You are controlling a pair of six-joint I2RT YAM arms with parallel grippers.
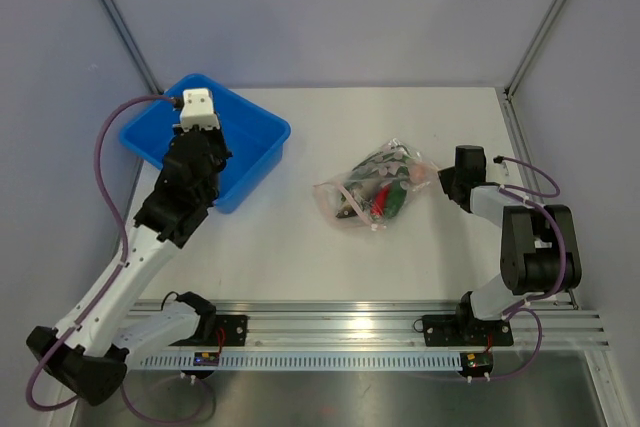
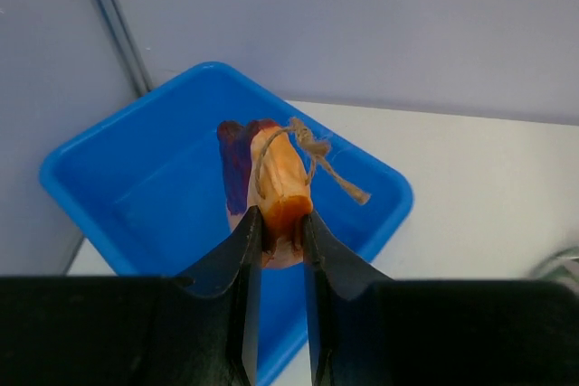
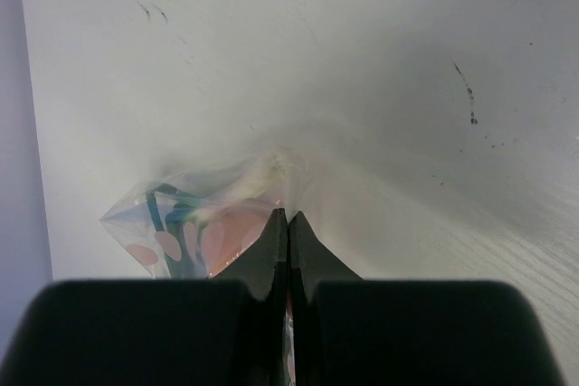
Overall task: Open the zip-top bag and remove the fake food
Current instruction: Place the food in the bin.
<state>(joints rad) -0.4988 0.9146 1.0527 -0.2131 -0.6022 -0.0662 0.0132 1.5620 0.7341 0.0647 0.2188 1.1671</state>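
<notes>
Zip-top bag (image 1: 372,190) lay right of centre on the white surface (image 1: 300,247) in the top view, toys showing through it; the right tool (image 1: 442,179) met its right edge; the left arm (image 1: 185,182) reached over the blue bin (image 1: 255,142), hiding its load. From the left wrist, the left tool (image 2: 276,223) was clamped on an orange-tan food piece (image 2: 282,169) tied with string, above the bin; lowering it nearer the bin floor before release would likely stop it bouncing out. From the right wrist, the right tool was pressed together, seemingly pinching a fold of the bag; the top view could not confirm that grip.
</notes>
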